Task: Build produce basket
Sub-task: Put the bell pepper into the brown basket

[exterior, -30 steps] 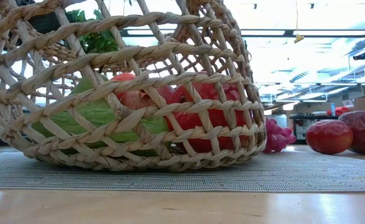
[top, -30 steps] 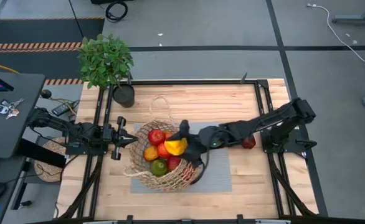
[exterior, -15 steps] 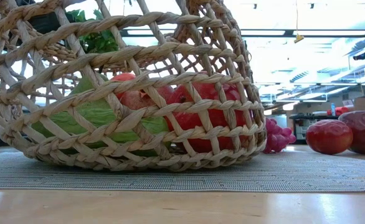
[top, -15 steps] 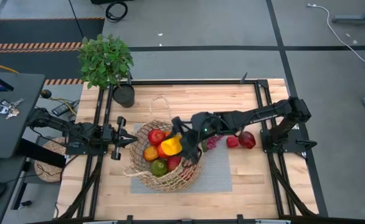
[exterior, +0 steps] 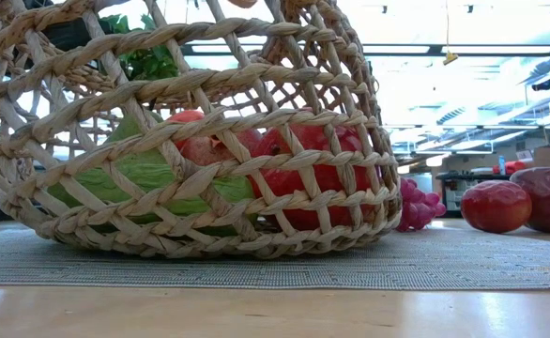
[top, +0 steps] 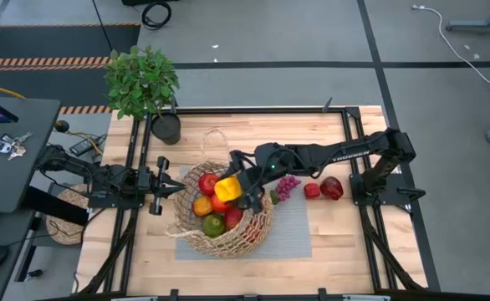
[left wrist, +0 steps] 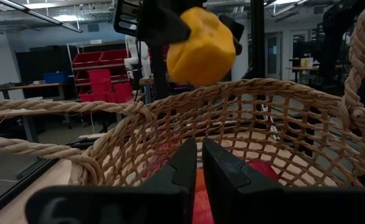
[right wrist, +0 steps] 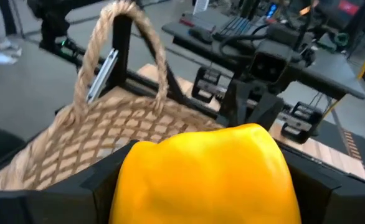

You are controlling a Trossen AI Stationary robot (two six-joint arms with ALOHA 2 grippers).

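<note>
Basket (top: 222, 219), the large round tan wicker one with the open weave and thin looped handles, sits on a grey woven mat (top: 291, 226) near the middle of the pale wooden desk (top: 329, 251); it is already well stocked; from above I can pick out a red round fruit (top: 209, 183), an orange piece (top: 201, 206), a green piece (top: 213, 224) and another dark red one (top: 233, 218), and from desk level a big pale green vegetable (exterior: 148, 174) shows through the weave.

Over the basket's far rim the right tool (top: 232, 186) holds a blocky yellow bell pepper (top: 228, 189), clamped between its dark fingers and not yet let go; it hangs above the pile, so I judge this piece is about to go in.

Still outside, on the desk just right of the basket, lie a bunch of purple grapes (top: 288, 186), a small red fruit (top: 312, 191) and a larger dark red fruit (top: 332, 187); those three look to be what is left.

The left tool (top: 175, 191) waits at the basket's left side, fingers pressed together and holding nothing; a leafy potted plant (top: 145, 84) stands at the desk's far left corner, apart from the work.
</note>
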